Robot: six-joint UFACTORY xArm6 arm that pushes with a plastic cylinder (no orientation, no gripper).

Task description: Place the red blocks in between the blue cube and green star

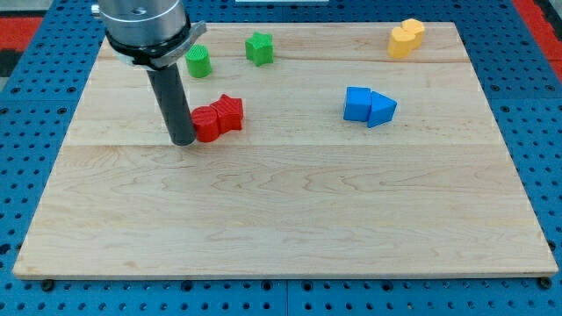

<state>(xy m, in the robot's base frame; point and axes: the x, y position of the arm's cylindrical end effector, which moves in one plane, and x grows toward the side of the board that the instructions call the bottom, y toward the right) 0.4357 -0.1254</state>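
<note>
Tip (183, 140) down on the board (281, 219), pressed against the left side of the red blocks (217, 117) (two, touching each other). No fingers here, nothing held. Green star (259, 47) up top, green cylinder (198, 61) left of it. Blue cube (356, 103) well right, touching blue wedge (382, 109). Yellow pair (406, 38) top right.

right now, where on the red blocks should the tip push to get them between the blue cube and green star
There is no hand, so it is a push. The red blocks sit touching as a pair, with my tip against their left side in the view. The green star and the blue cube both lie to the right, so that left face, near its middle, looks best for pushing them together.
</note>
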